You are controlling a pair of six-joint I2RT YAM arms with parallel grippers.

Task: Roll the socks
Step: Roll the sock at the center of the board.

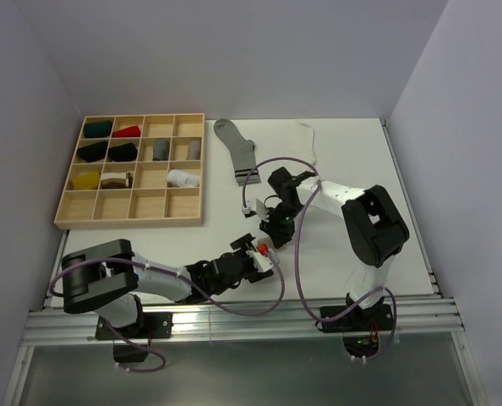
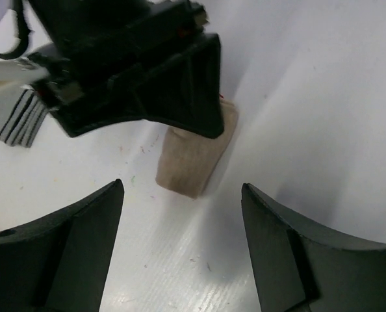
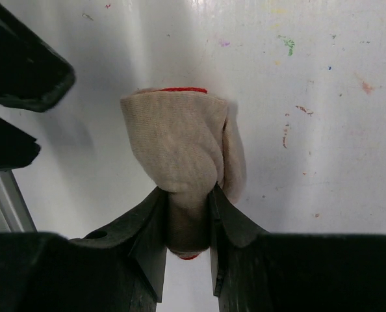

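From the right wrist, your right claw is clamped on the near end of the beige sock. The sock bulges out past the fingertips as a tight bundle lying on the bench, with a sliver of red showing at its far edge. By the look of it the rolling of this one is all but done, and you are at the hold-and-finish stage. From the left wrist, your left claw stands wide apart with nothing in it. The bundle lies just ahead of the gap and touches neither finger, while the other claw covers its far end. The next move, I judge, calls for keeping that right-hand pinch firm so the roll does not spring loose. You then carry it off or tuck it, with the left arm moving in to take it over. From above, both claws meet mid-bench near the front. The striped sock lies flat and unrolled further back, well apart from them. The tray sits to the left, with several compartments already holding bundles.
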